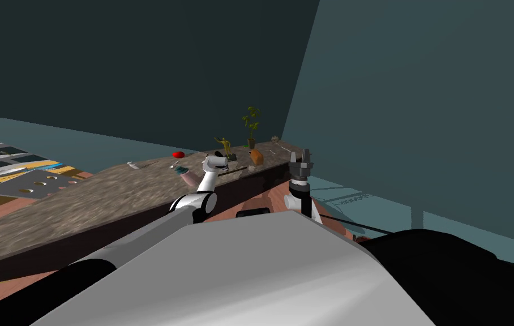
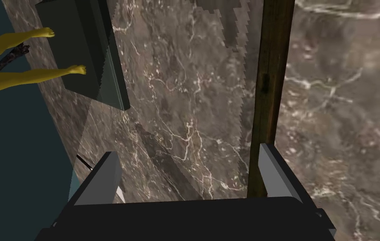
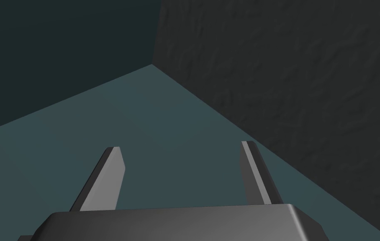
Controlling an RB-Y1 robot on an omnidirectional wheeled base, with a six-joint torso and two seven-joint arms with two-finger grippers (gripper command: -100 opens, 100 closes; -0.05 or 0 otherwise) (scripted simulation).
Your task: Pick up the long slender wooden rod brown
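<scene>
The long brown rod (image 2: 268,83) lies flat on the marbled brown countertop (image 2: 185,104). My left gripper (image 2: 188,150) hangs open just above it. The rod runs lengthwise between the fingers, close against the inner face of one finger (image 2: 275,171), and the other finger (image 2: 107,178) stands well clear. In the head view the left gripper (image 1: 220,164) reaches over the counter's near edge, with the rod (image 1: 236,170) showing as a thin dark line beside it. My right gripper (image 1: 301,158) is held upright off the counter's end, its fingers (image 3: 109,175) open and empty.
A yellow figurine (image 2: 26,75) on a dark base (image 2: 84,50) stands near the left gripper, by the counter's far edge. Further along the counter (image 1: 108,192) are a potted plant (image 1: 251,127), a brown object (image 1: 256,156) and a red object (image 1: 178,154).
</scene>
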